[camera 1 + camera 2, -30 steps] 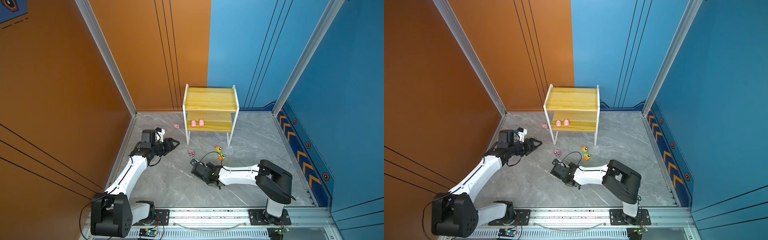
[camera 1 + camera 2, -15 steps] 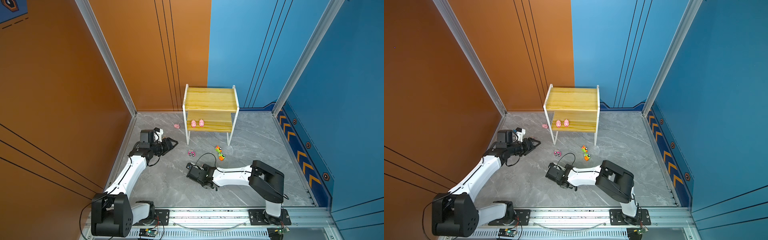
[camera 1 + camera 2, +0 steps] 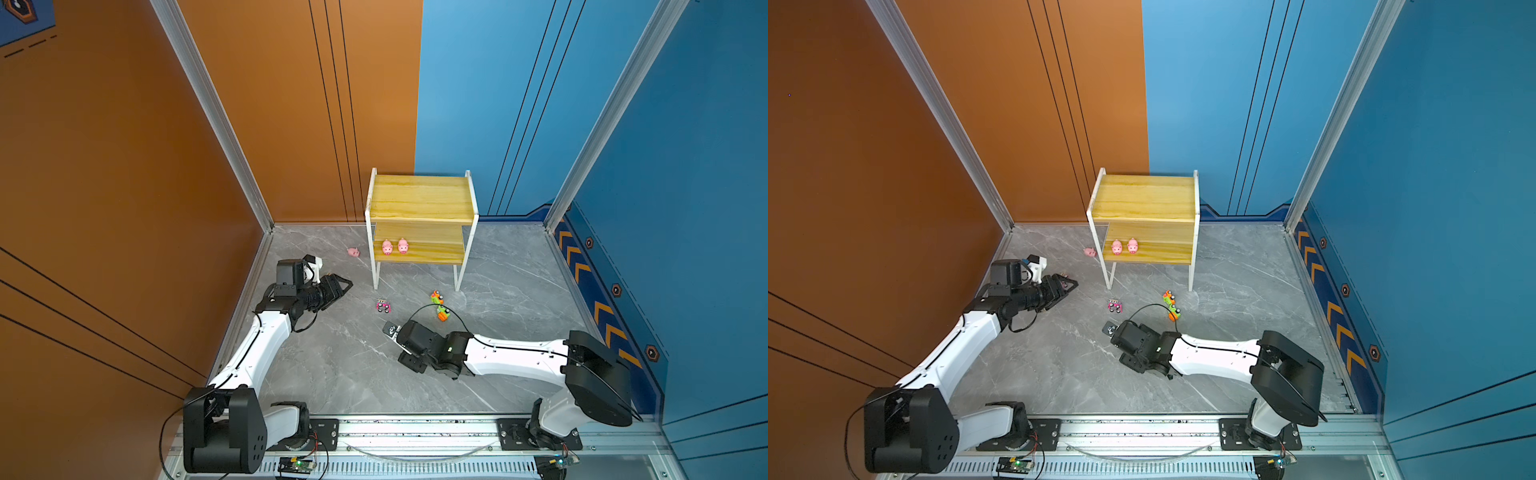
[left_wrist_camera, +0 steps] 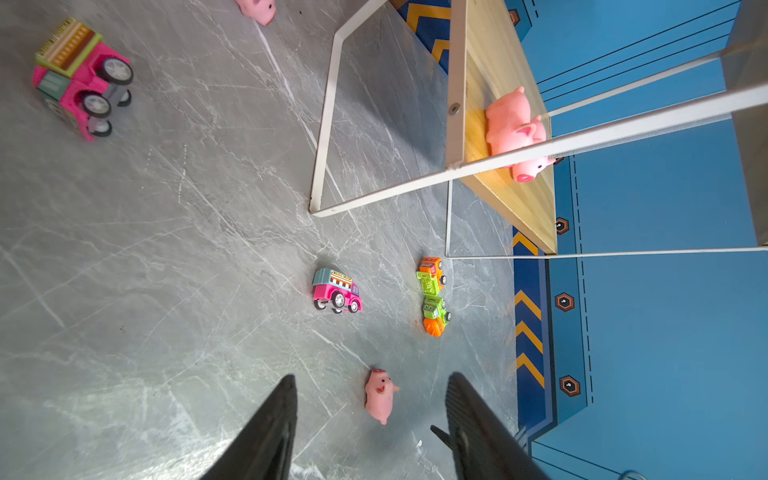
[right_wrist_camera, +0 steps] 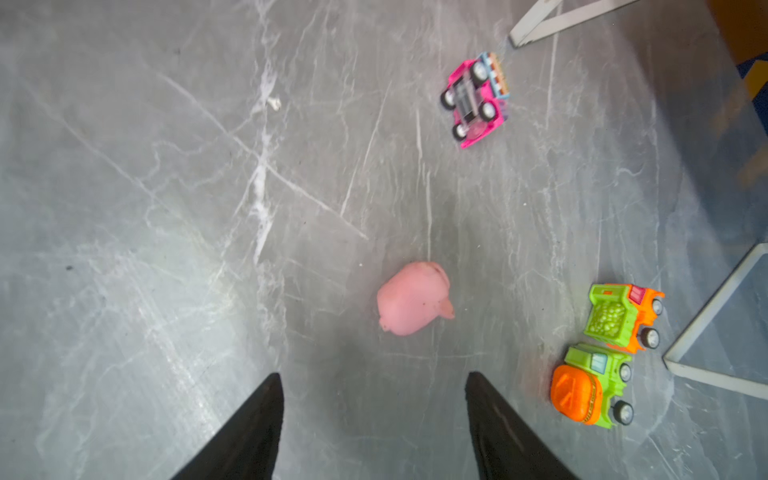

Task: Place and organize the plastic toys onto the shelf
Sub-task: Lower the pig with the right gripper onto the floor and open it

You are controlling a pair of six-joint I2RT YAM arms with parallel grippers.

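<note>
1. The right claw hangs low over the grey, white-veined marble table. Its two black tapered fingers are spread fairly wide, with nothing between them and nothing touching them.
2. Just ahead of its tips lies a loose pig, a smooth, rounded, pale pink figure resting on the table clear of both fingers. The claw hides it in both top views.
3. The left claw is turned on its side and points toward the shelf's left legs. Its fingers stand apart and it is empty.
4. Close under that claw sits a pink truck with grey wheels and a striped roof. Only the left wrist view shows it.
5. The shelf is a thin white metal frame carrying two yellow, grained wood boards, and it stands against the back wall.
6. On its lower board, near the left end, a glossy pink pig and a second pig stand side by side, snouts facing the front.
7. A third pig lies on the table just left of the shelf's legs.
8. In front of the shelf a small pink car rests on the table with its underside and four wheels turned toward the right claw.
9. Near the right front leg, a green-and-orange dump truck and a green mixer truck with an orange drum sit almost touching.
</note>
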